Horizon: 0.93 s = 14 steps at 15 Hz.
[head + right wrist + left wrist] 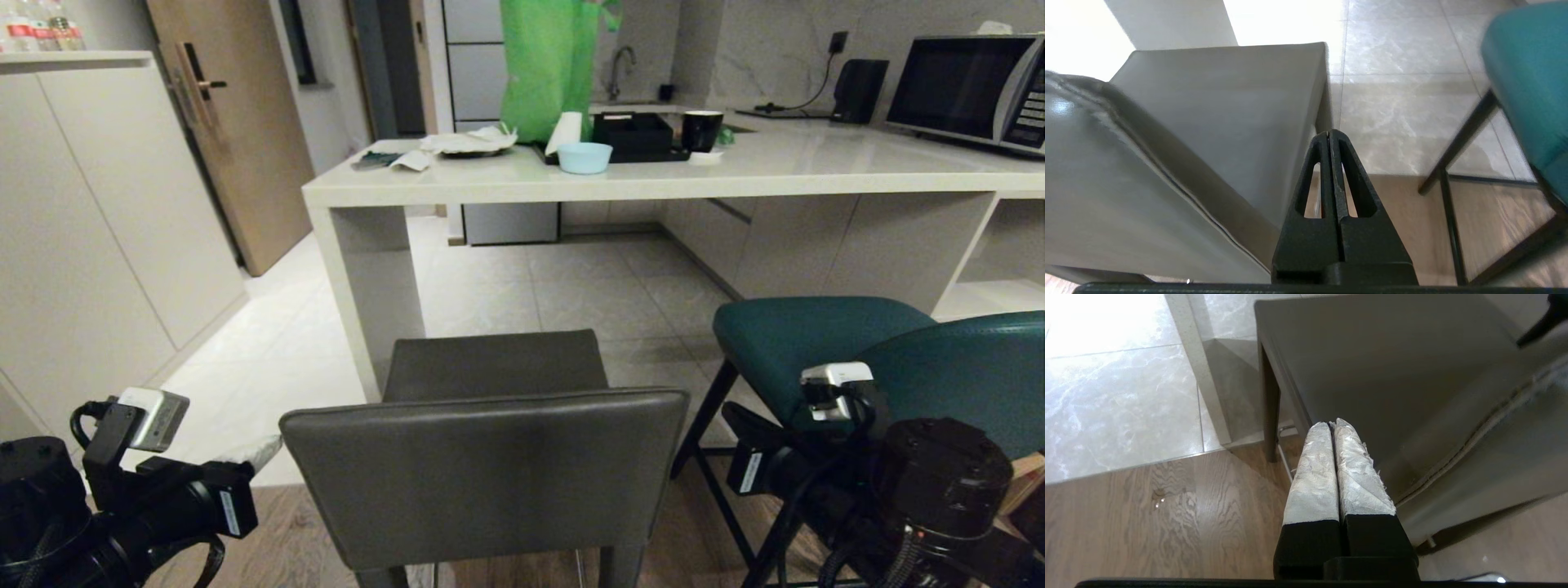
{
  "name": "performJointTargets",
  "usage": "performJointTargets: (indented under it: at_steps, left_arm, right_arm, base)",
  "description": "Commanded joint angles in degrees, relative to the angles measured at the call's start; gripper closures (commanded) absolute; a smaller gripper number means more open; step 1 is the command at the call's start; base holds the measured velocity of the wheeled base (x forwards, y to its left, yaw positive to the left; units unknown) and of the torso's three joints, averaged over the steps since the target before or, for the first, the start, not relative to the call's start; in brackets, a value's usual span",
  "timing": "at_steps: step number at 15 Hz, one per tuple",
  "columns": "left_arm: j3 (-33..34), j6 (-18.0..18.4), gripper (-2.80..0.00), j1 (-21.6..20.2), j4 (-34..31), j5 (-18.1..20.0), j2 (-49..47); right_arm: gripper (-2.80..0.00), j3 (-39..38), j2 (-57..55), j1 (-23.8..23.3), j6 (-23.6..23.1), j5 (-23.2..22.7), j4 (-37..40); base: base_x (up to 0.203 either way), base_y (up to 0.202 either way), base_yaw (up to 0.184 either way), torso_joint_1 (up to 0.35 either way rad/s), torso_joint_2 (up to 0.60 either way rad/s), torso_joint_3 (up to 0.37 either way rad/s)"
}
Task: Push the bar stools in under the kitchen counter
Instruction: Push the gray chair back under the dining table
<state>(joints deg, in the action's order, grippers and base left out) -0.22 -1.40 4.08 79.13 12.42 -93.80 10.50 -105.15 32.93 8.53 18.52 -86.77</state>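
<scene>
Two bar stools stand short of the kitchen counter [653, 175], neither yet under its surface. Grey stool [490, 457]: boxy, low rectangular back toward the robot, seat front near the counter's end panel, legs at the seam where wood floor [277, 531] meets pale tile [571, 286]. Teal stool [824, 343]: just right of the grey stool, black legs, curved padded back, seat also outside the counter edge.

Left gripper [1333, 424]: beside the left edge of the grey stool's back, jaws clenched together, pale wrapped fingers [1314, 469] pressed flat against each other, holding nothing. Contact with the stool cannot be told. Right gripper [1329, 134]: in the gap between the grey stool's right side and the teal stool's front leg, jaws likewise clenched and empty.

On the counter surface, beyond the stools: light blue bowl [584, 157], black tray [637, 135], black cup [702, 129], green bag [549, 65], crumpled papers [469, 143]. Microwave [967, 90] at the counter's far right. Wooden door [220, 122] left of the counter.
</scene>
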Motion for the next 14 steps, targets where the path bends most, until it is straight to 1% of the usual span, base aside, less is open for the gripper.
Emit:
performJointTargets:
  at_steps: [1, 3, 5, 7, 8, 9, 12, 14]
  left_arm:
    - [0.01, 0.61, 0.00, 1.52, 0.41, -0.04, -1.31]
    - [-1.25, 0.75, 0.00, 2.68, 0.42, -0.19, -2.27]
    - [-2.21, 0.78, 0.00, 3.44, 0.42, -0.21, -2.71]
    - [-2.00, 0.67, 0.00, 5.49, 0.44, -0.44, -2.59]
    - [-1.79, 0.59, 0.00, 7.26, 0.42, -0.70, -2.41]
    - [-1.87, 0.59, 0.00, 8.19, 0.41, -0.81, -2.59]
    - [-2.20, 0.37, 0.00, 8.34, 0.41, -1.31, -3.39]
    - [-2.61, 0.32, 0.00, 8.31, 0.41, -2.07, -4.47]
  right_arm:
    - [0.00, 1.22, -3.93, 0.69, -0.72, 0.11, -0.89]
    - [0.00, 2.47, -5.09, 1.26, -2.17, -0.04, -0.89]
    - [0.00, 4.74, -6.86, 1.36, -4.80, -0.24, -0.89]
    - [0.00, 6.64, -8.13, 3.08, -5.89, -0.35, -0.60]
    - [0.00, 8.16, -9.74, 3.95, -6.13, -0.33, -0.15]
    - [0.00, 10.18, -11.11, 4.20, -6.58, -0.34, 0.16]
    - [0.00, 17.19, -13.10, 3.81, -6.98, -0.32, 5.08]
    - [0.00, 21.12, -13.16, 2.45, -7.02, -0.32, 8.34]
  base:
    - [0.000, 0.000, 0.000, 0.000, 0.00, 0.000]
    - [0.000, 0.000, 0.000, 0.000, 0.00, 0.000]
    - [0.000, 0.000, 0.000, 0.000, 0.00, 0.000]
    - [0.000, 0.000, 0.000, 0.000, 0.00, 0.000]
    - [0.000, 0.000, 0.000, 0.000, 0.00, 0.000]
    - [0.000, 0.000, 0.000, 0.000, 0.00, 0.000]
    - [0.000, 0.000, 0.000, 0.000, 0.00, 0.000]
    - [0.000, 0.000, 0.000, 0.000, 0.00, 0.000]
